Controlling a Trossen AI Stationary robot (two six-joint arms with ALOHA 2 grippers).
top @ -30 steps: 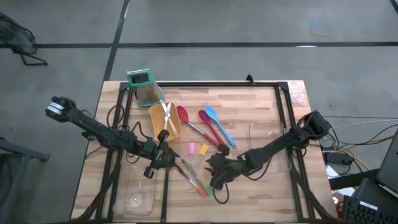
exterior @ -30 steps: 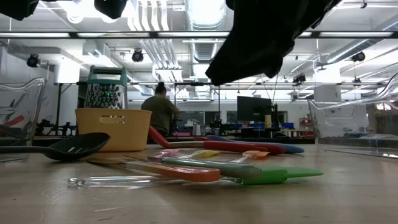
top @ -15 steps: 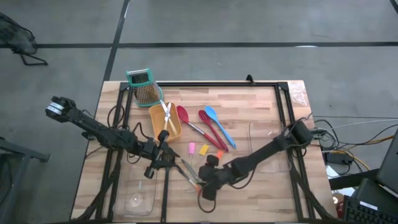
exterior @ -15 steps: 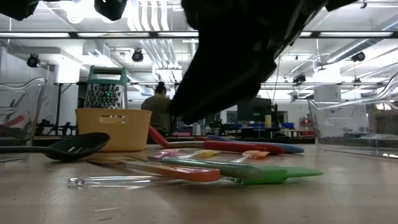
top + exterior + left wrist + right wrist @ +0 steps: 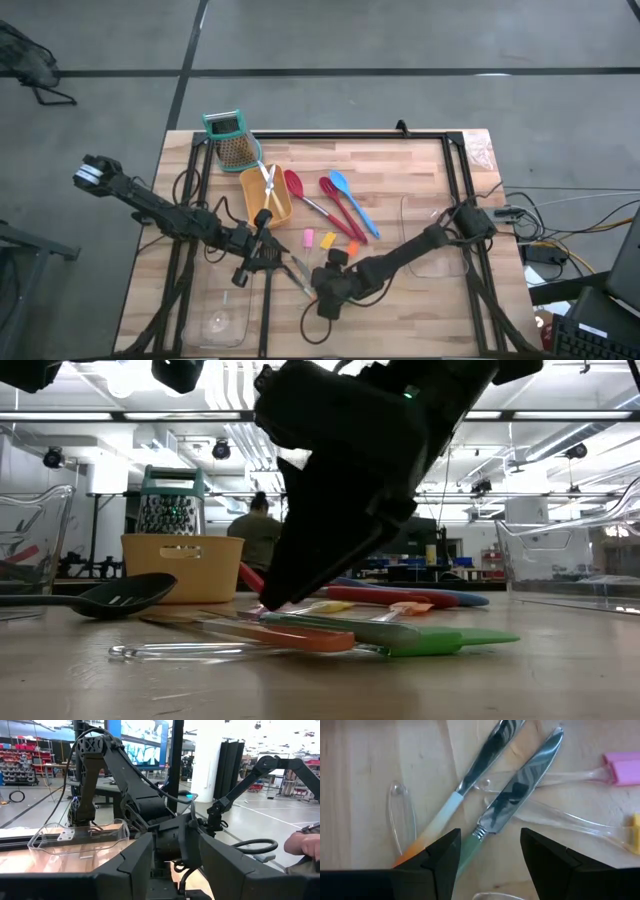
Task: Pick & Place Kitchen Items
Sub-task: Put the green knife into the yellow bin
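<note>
Kitchen items (image 5: 340, 205) mostly lie loose mid-table, seemingly few sorted; my right gripper (image 5: 487, 852), jaws open and empty, hovers over two knives (image 5: 517, 795); left gripper is part open and empty.

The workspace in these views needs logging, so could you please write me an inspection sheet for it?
Surface: wooden table with a black frame.
Job's things: red spoons and blue spoon lie mid-table; pink tool and yellow tool beside them; two knives lie side by side under the right arm; black slotted spoon lies on the table.
Clutter: grater, yellow tray holding a utensil, clear trays near the table's edges.
Grippers: right gripper, jaws open, low over the knives' handles; left gripper waits near the table's front left.
Cables: loose leads beyond the right edge.
Surroundings: a person stands far behind the table.
</note>
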